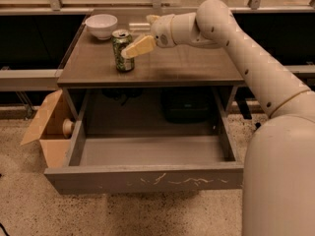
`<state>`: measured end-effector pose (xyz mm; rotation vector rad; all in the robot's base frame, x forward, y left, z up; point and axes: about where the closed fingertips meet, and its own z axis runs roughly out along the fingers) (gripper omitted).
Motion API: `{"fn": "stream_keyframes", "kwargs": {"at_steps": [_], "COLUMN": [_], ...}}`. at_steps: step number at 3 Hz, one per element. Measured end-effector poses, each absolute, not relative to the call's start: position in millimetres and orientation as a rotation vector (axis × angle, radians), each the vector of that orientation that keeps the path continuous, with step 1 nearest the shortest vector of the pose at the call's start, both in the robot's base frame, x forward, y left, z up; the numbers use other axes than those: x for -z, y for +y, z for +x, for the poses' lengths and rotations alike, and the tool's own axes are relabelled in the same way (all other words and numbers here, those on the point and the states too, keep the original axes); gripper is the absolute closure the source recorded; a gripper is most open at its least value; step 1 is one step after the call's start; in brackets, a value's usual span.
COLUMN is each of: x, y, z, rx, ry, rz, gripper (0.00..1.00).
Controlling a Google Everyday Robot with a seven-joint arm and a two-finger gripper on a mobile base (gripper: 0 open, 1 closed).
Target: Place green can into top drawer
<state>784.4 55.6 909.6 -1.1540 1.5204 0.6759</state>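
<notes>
The green can (122,51) stands upright on the left part of the brown tabletop (192,65). My gripper (137,37) reaches in from the right and is open. Its near cream finger (140,46) reaches in front of the can's upper right side, and the other finger (150,19) shows behind, further back. The can is not lifted. The top drawer (98,179) is pulled fully out below the tabletop. Its pale grey inside is empty at the front but holds dark things at the back, and there are white scratch marks on its front panel.
A white bowl (101,25) sits at the back left of the tabletop, just behind the can. An open cardboard box (47,127) stands on the floor left of the drawer. A dark object (187,104) sits in the back of the drawer.
</notes>
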Motion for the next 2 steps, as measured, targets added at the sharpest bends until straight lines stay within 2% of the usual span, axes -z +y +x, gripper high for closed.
{"fn": "stream_keyframes", "kwargs": {"at_steps": [1, 2], "x": [-910.2, -909.8], "y": [76.6, 87.3], "z": [781.8, 780.5], "rx": [-0.725, -0.75], "ry": [1.496, 1.487], "rz": [-1.168, -1.177], "gripper": [0.02, 0.12]}}
